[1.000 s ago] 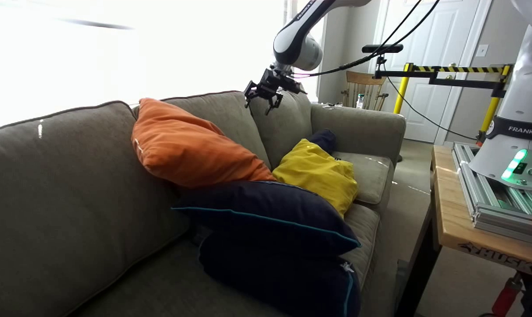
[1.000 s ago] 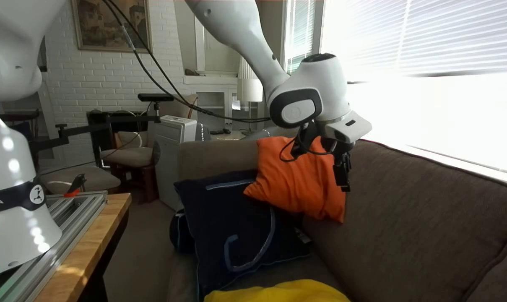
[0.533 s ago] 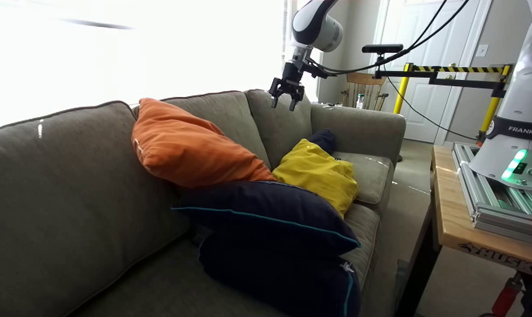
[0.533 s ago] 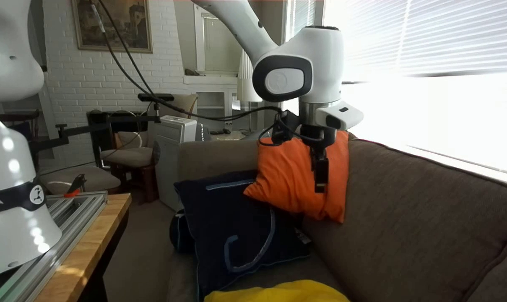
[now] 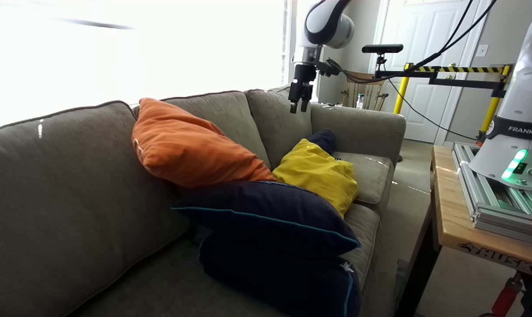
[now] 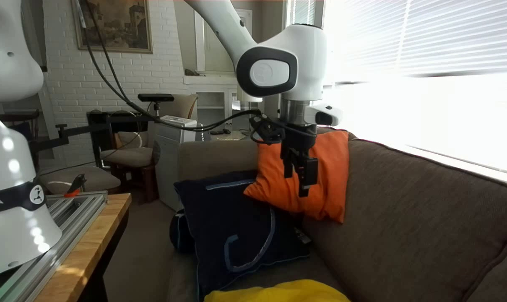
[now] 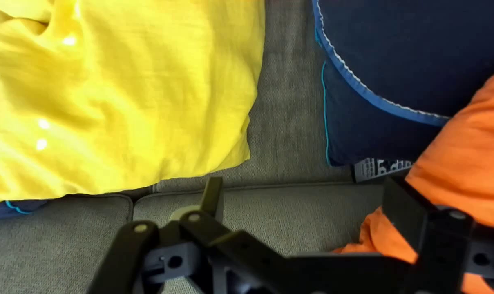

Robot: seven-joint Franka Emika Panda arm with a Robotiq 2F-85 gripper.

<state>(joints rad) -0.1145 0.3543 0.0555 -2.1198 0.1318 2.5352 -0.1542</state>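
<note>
My gripper hangs in the air above the sofa, pointing down, also in an exterior view. In the wrist view its fingers are wide apart with nothing between them. A yellow pillow lies on the seat, lower than the gripper. An orange pillow leans on the backrest; its edge shows behind a finger. A navy pillow with blue trim lies partly under the orange one. A grey printed thing pokes out between them; I cannot tell what it is.
A second navy pillow lies beneath the upper one. Another dark blue pillow sits behind the yellow one. The robot base stands on a wooden table. A camera on a bracket and hanging cables are near the arm.
The tilted gripper has swung to point straight down and turned about its axis. It has moved across the sofa, away from the backrest. The pillows have not moved.
</note>
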